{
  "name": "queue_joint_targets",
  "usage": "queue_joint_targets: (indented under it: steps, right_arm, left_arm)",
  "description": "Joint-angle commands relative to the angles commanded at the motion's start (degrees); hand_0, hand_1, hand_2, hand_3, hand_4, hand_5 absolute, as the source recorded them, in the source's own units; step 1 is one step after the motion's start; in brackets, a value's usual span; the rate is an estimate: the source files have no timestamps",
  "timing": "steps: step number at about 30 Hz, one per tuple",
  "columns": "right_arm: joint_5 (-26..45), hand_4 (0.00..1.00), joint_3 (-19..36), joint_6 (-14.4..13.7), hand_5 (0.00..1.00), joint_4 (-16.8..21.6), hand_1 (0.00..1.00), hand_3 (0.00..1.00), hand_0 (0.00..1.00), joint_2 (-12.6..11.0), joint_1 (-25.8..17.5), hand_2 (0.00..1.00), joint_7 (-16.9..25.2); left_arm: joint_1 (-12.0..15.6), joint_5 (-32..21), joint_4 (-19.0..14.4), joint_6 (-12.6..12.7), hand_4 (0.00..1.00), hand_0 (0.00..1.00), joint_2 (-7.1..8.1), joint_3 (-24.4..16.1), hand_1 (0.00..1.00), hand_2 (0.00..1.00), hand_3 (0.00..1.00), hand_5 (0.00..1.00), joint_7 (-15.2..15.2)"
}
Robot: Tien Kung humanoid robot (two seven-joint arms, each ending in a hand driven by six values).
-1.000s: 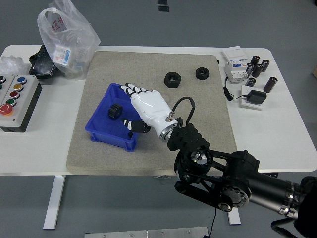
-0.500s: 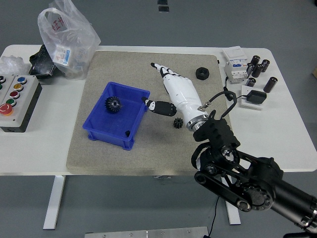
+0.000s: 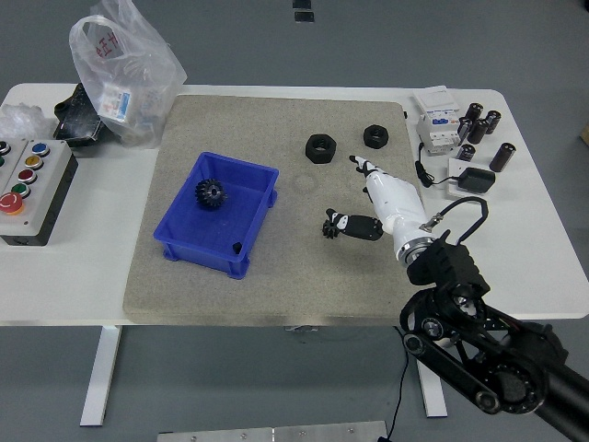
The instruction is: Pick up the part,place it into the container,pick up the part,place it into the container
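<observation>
A blue bin (image 3: pixel 221 215) sits on the grey mat with one black gear (image 3: pixel 210 192) inside it. A small black gear (image 3: pixel 330 225) lies on the mat to the bin's right. My right hand (image 3: pixel 368 203), white with black fingertips, is just right of this gear, fingers extended and thumb tip touching or next to it; it holds nothing. Two black hex nuts (image 3: pixel 320 147) (image 3: pixel 375 136) lie farther back on the mat. The left arm is out of view.
A plastic bag (image 3: pixel 124 69) and a black tray stand at the back left, a button box (image 3: pixel 26 184) at the left. Breakers, black cylinders (image 3: pixel 479 124) and an adapter (image 3: pixel 469 180) crowd the back right.
My right hand left the bin, where it dropped the large gear, and swung right and back to the small gear on the mat.
</observation>
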Motion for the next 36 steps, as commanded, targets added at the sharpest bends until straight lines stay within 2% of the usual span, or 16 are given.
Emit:
queue_joint_targets:
  steps: [4,14,15,19,20,26,27,32,33,36]
  right_arm:
    - [1.69,0.817,-2.9,1.09,0.375,-2.73,0.598,0.902,0.329,0.52,1.84,0.842,0.15]
    - [3.98,0.81,-7.16,1.2,0.362,-11.8,0.568,0.869,0.319,2.18,5.6,0.807,1.59]
    - [4.0,0.55,-7.33,1.19,0.243,-12.51,0.499,0.754,0.295,2.31,5.83,0.679,1.68]
    - [4.65,0.55,-7.93,0.17,0.243,-14.2,0.499,0.754,0.295,2.62,6.45,0.679,2.5]
    - [4.8,0.066,-8.13,-0.05,0.169,-14.57,0.396,0.573,0.254,2.71,6.61,0.479,2.67]
    - [5.95,0.066,-9.11,-1.19,0.169,-16.65,0.396,0.573,0.254,3.31,6.98,0.479,3.72]
    - [6.18,0.118,-9.22,-1.47,0.076,-16.86,0.366,0.457,0.235,3.35,6.98,0.372,3.92]
    - [6.77,0.118,-9.54,-2.79,0.076,-17.43,0.366,0.457,0.235,3.42,7.02,0.372,4.72]
    - [6.84,0.072,-9.57,-3.05,0.021,-17.46,0.346,0.302,0.231,3.41,7.04,0.28,4.87]
    - [6.61,0.072,-9.56,-3.55,0.021,-17.04,0.346,0.302,0.231,3.21,7.27,0.28,5.09]
  left_arm:
    - [-0.19,-0.03,0.0,-0.02,0.634,0.608,0.11,0.16,0.631,0.602,0.629,0.272,-0.1]
    - [-0.24,-0.27,0.0,-0.04,0.634,0.608,0.12,0.51,0.631,0.602,0.629,0.271,0.12]
    - [-0.24,-0.33,0.0,-0.04,0.633,0.607,0.12,0.56,0.631,0.602,0.629,0.271,0.14]
    - [-0.32,-0.53,0.0,-0.04,0.633,0.607,0.17,0.76,0.631,0.602,0.629,0.271,0.12]
    - [-0.34,-0.57,0.0,-0.04,0.633,0.607,0.18,0.81,0.631,0.602,0.629,0.271,0.11]
    - [-0.4,-0.95,0.0,-0.09,0.633,0.607,0.19,1.2,0.631,0.602,0.629,0.271,0.11]
    - [-0.4,-1.01,0.0,-0.09,0.634,0.607,0.2,1.26,0.631,0.602,0.629,0.272,0.09]
    - [-0.36,-1.17,0.0,-0.1,0.634,0.607,0.31,1.44,0.631,0.602,0.629,0.272,0.07]
    - [-0.36,-1.22,0.0,-0.1,0.634,0.607,0.32,1.49,0.631,0.602,0.629,0.272,0.06]
    - [-0.4,-1.41,0.0,-0.1,0.634,0.607,0.33,1.63,0.631,0.602,0.629,0.272,0.06]
